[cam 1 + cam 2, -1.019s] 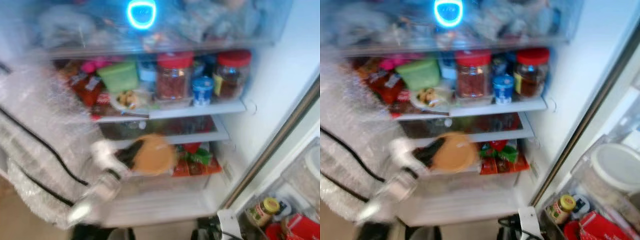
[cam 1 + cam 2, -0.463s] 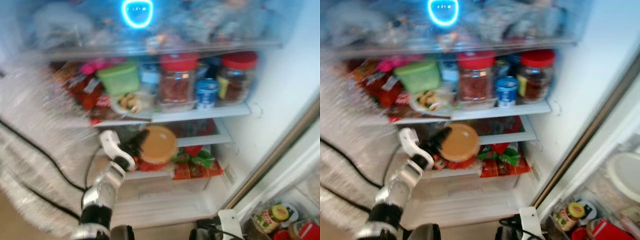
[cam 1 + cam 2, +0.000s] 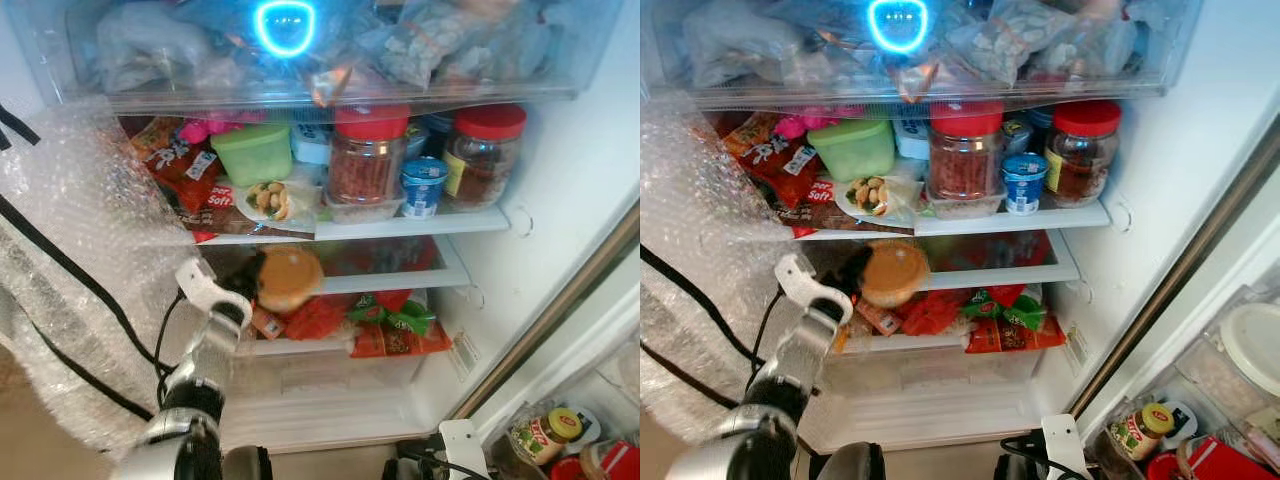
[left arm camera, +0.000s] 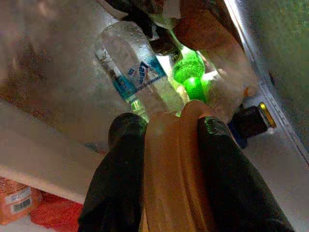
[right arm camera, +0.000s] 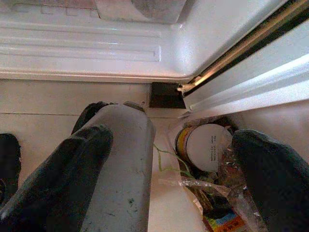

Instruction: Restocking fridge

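Note:
A round tan-orange lidded container (image 3: 289,277) sits at the mouth of the fridge's middle shelf (image 3: 400,281), with my left gripper (image 3: 256,287) shut on its rim from the left. In the left wrist view both black fingers (image 4: 120,180) clamp the orange container (image 4: 171,164) edge-on. Beyond it lie a clear water bottle (image 4: 133,75) and a green bottle (image 4: 188,72). My right gripper (image 5: 171,137) hangs low by the fridge's bottom edge, its fingers (image 5: 60,181) spread wide and holding nothing.
The shelf above (image 3: 410,225) holds two red-lidded jars (image 3: 366,152), a green tub (image 3: 255,152), a blue-white cup (image 3: 422,185) and snack packets. Red and green packets (image 3: 385,318) lie below. Bubble wrap (image 3: 70,260) hangs at left. Jars (image 3: 545,432) stand in the door at lower right.
My left arm has pushed the orange container further in, keeping it about level, to the middle shelf's opening. The picture is sharper now.

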Motion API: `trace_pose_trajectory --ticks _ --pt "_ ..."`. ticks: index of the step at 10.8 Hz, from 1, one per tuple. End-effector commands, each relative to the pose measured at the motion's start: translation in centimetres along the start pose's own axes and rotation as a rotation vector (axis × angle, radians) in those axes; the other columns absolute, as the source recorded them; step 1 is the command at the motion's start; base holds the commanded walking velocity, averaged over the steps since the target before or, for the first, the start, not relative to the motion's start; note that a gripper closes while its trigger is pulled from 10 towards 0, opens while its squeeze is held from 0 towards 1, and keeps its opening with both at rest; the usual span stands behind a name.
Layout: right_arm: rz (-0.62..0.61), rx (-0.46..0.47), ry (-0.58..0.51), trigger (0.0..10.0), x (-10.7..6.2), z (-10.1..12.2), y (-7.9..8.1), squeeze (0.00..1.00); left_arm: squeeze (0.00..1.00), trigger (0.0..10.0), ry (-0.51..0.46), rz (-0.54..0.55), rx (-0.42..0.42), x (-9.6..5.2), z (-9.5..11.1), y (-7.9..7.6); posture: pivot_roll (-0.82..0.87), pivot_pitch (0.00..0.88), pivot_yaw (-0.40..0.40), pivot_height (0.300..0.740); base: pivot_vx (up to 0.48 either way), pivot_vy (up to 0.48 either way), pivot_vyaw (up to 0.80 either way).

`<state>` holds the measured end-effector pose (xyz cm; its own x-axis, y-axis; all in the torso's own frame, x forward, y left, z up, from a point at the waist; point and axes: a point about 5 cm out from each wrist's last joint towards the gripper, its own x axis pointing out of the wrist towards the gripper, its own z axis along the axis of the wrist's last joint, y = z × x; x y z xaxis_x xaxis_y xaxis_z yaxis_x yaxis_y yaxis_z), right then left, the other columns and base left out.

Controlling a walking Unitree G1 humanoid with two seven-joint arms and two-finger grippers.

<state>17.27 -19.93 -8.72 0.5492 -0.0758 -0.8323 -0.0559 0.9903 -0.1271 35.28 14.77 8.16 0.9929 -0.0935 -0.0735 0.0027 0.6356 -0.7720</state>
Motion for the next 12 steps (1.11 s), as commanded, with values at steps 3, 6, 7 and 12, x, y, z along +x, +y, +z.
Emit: trace_pose_trajectory --ticks 3,6,7,12 --pt "-0.001 -0.003 0.016 10.0 -0.1 -0.6 0.0 0.00 0.00 10.0 0.049 -0.020 0.058 1.1 0.2 -1.1 -0.02 0.000 0.002 0.629 0.000 0.000 0.00" --pt "0.000 0.001 0.020 10.0 -0.3 -1.4 0.1 0.00 0.00 10.0 -0.013 0.071 0.085 1.8 1.5 -1.0 -0.04 0.000 0.010 0.629 0.000 0.000 0.00" --pt "-0.001 0.003 0.020 10.0 -0.4 -1.6 0.1 0.00 0.00 10.0 -0.025 0.092 0.087 1.8 1.6 -1.0 -0.05 0.000 0.013 0.629 0.000 0.000 0.00" --pt "-0.005 0.010 0.020 10.0 -0.4 -1.9 0.2 0.00 1.00 10.0 -0.075 0.146 0.023 2.0 2.0 -1.0 -0.05 0.000 0.018 0.629 0.000 0.000 0.00"
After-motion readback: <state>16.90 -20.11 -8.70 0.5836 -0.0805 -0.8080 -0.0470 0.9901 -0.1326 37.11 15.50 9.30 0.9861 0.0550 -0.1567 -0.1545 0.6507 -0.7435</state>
